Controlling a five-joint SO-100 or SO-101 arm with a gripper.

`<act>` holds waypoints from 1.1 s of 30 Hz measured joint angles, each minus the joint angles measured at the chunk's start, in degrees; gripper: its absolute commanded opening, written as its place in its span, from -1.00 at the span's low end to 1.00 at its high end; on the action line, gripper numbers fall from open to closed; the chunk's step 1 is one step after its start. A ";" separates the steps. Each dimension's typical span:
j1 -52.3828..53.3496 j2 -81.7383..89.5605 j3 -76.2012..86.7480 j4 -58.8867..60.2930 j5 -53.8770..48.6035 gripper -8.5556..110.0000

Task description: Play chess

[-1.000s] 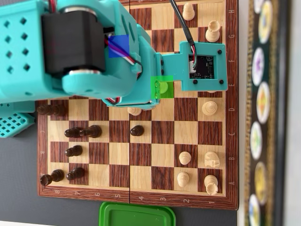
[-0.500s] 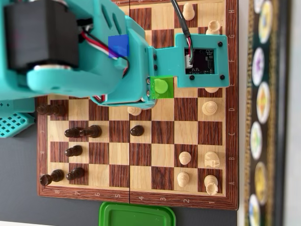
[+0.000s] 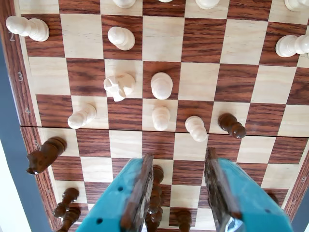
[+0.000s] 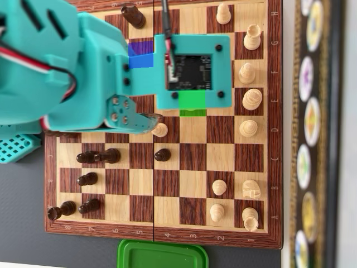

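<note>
The wooden chessboard [image 3: 193, 82] fills the wrist view. My gripper [image 3: 177, 159] hangs open over the near squares, with only the board and dark pieces below seen between its fingers. Dark pieces [image 3: 155, 193] stand by the left finger. Ahead lie two light pawns [image 3: 161, 118] [image 3: 196, 128], a dark pawn [image 3: 231, 125] and a light knight [image 3: 119, 87]. In the overhead view the teal arm [image 4: 67, 67] covers the board's [image 4: 192, 184] upper left. One dark fingertip [image 4: 150, 118] shows next to a light pawn [image 4: 160, 130]. A dark pawn [image 4: 162, 154] stands just below it.
Light pieces line the right files in the overhead view, such as one at the right edge [image 4: 248, 129]. Dark pieces [image 4: 97, 157] cluster at the lower left. A green lid [image 4: 162, 255] sits below the board, a teal box [image 4: 17, 146] at the left, a patterned dark box [image 4: 312, 128] on the right.
The arm has swung left in the overhead view. Its camera module now sits over the board's middle files and covers part of the green-marked square. A dark piece at the top is uncovered.
</note>
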 measured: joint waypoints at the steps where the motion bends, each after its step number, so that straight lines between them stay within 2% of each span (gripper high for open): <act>1: 0.00 1.67 0.97 0.00 0.00 -0.58; 24: 4.31 38.67 27.77 -0.09 0.00 -0.58; 33: 4.31 53.00 41.22 -11.25 0.00 -0.58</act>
